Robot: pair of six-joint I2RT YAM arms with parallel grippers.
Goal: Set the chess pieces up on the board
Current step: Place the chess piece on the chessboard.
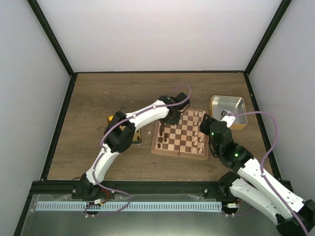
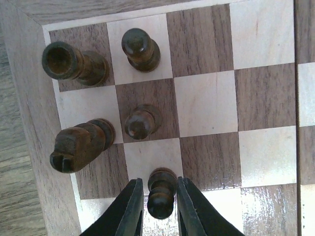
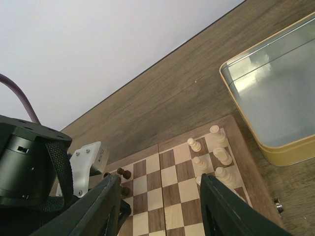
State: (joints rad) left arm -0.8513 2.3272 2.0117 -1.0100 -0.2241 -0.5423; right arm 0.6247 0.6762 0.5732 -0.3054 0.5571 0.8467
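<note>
The board (image 1: pixel 183 133) lies mid-table. Dark chess pieces (image 1: pixel 162 137) stand along its left side and cream chess pieces (image 1: pixel 200 140) along its right. My left gripper (image 1: pixel 170 120) is low over the board's far left corner. In the left wrist view its jaws (image 2: pixel 158 181) are slightly open around a dark pawn (image 2: pixel 161 194). That pawn stands on a light square, with a thin gap at the left finger. Beyond it stand a rook (image 2: pixel 74 64), a knight (image 2: pixel 81 145) and two pawns (image 2: pixel 140 49). My right gripper (image 3: pixel 159 178) hovers open and empty above the board's right side, near the cream pieces (image 3: pixel 216 157).
A silver-lined tin with a gold rim (image 1: pixel 212 110) sits just off the board's far right corner, seen also in the right wrist view as the tin (image 3: pixel 280 98). A small gold object (image 1: pixel 110 119) shows behind the left arm's elbow. Dark frame posts border the table.
</note>
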